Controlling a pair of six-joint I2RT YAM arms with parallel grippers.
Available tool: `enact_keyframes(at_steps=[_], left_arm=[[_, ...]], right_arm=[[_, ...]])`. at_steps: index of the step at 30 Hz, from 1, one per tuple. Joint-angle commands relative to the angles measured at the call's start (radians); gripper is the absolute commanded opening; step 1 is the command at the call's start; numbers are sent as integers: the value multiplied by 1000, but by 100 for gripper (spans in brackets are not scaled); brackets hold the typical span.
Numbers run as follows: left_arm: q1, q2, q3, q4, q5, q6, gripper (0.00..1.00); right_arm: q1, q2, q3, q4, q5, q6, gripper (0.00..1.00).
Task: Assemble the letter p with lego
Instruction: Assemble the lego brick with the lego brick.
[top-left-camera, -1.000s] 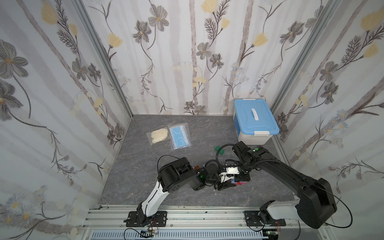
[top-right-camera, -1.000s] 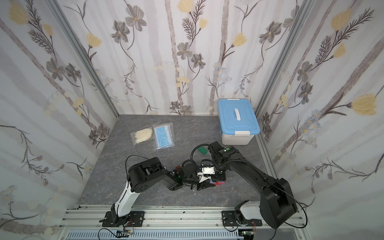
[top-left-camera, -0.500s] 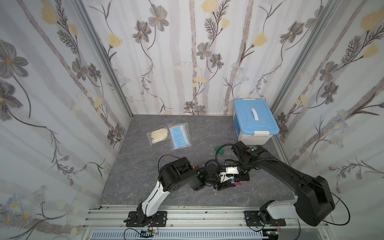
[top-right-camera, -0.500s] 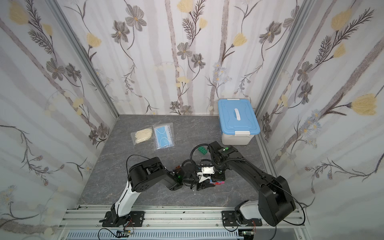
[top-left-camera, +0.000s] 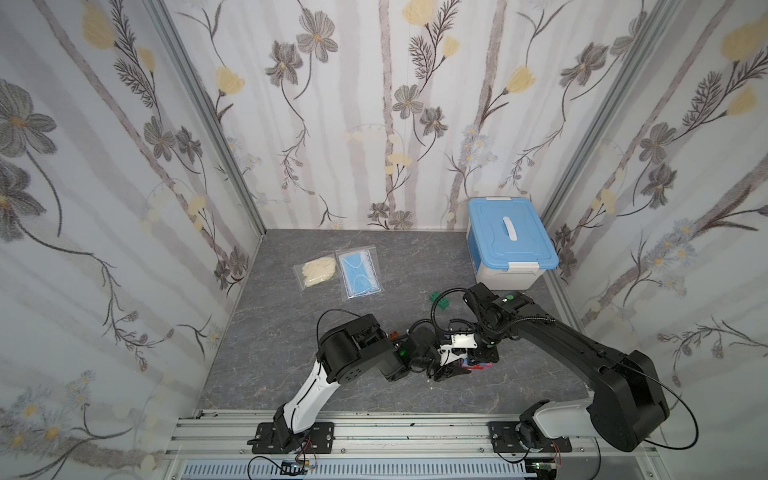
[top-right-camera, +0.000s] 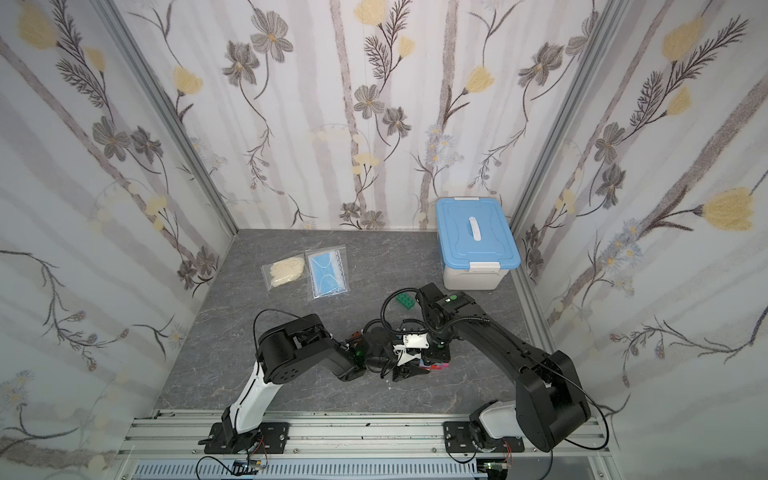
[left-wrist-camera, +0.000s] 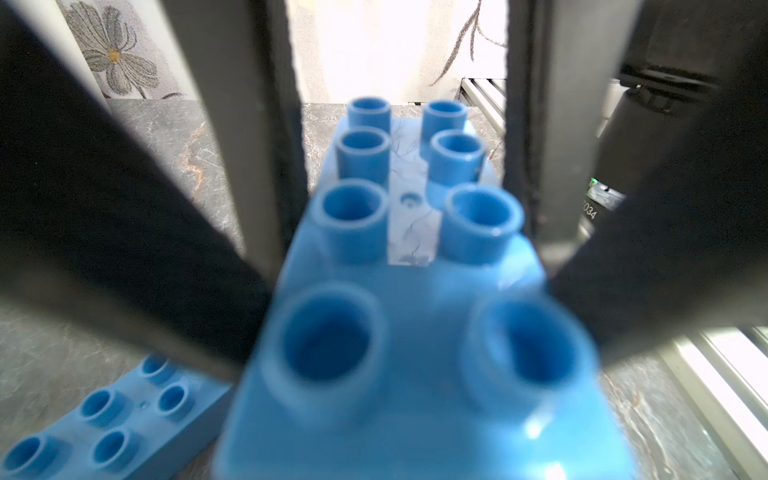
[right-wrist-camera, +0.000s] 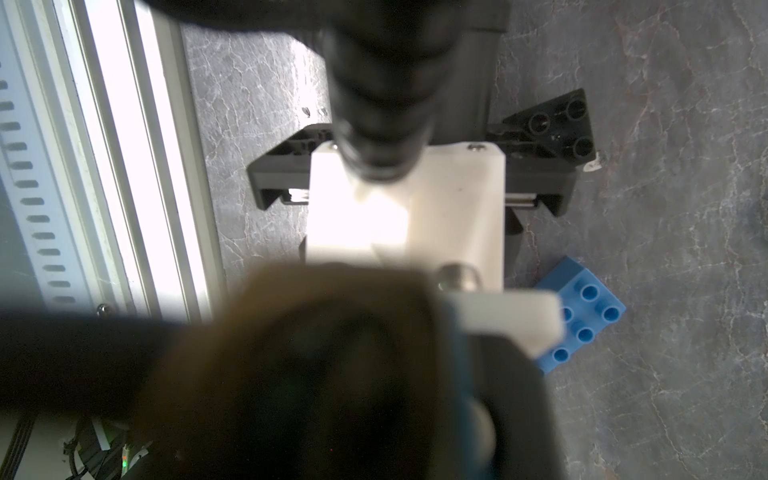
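A long blue lego brick (left-wrist-camera: 415, 232) fills the left wrist view, studs up. My left gripper (left-wrist-camera: 409, 332) is shut on its near end. Two grey fingers (left-wrist-camera: 249, 145) of my right gripper (left-wrist-camera: 409, 249) come down against both sides of its far half, shut on it. In both top views the two grippers meet near the table's front middle, left gripper (top-left-camera: 455, 368), right gripper (top-left-camera: 478, 359), over pink and red bricks (top-left-camera: 482, 366). A second blue brick (right-wrist-camera: 590, 316) and a black brick (right-wrist-camera: 557, 124) lie on the table beside them. A green brick (top-left-camera: 439, 300) lies farther back.
A white box with a blue lid (top-left-camera: 509, 245) stands at the back right. A bagged blue mask (top-left-camera: 359, 274) and a bag of cream gloves (top-left-camera: 318, 270) lie at the back left. A brown brick (top-left-camera: 392, 333) sits by the left arm. The metal rail (top-left-camera: 374, 432) runs along the front edge.
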Motion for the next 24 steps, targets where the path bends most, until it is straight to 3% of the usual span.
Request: enact_keyframes(at_steps=[1, 5, 9, 14, 16, 19, 20, 21, 24], left_arm=[[-3, 2, 13, -197, -91, -31, 15], [-3, 2, 14, -199, -91, -31, 15], [-2, 2, 15, -198, -91, -30, 14], [-3, 3, 14, -199, -91, -28, 13], [-2, 3, 14, -198, -91, -28, 13], [-2, 2, 14, -199, -93, -28, 13], [-2, 3, 15, -199, -93, -28, 13], [-1, 3, 15, -199, -93, -28, 13], [-1, 4, 17, -202, -91, -29, 13]], right_arm=[[15, 127, -51, 71, 67, 0, 0], [12, 113, -34, 57, 59, -1, 6], [1, 80, 0, 50, 37, 0, 26], [-25, -2, 20, 52, -4, 0, 43], [-38, -38, 27, 52, -36, 0, 59], [-55, -98, 33, 68, -93, 3, 67], [-60, -119, 33, 75, -114, 4, 75], [-67, -140, 35, 82, -134, 4, 99], [-89, -196, 32, 118, -190, 14, 99]])
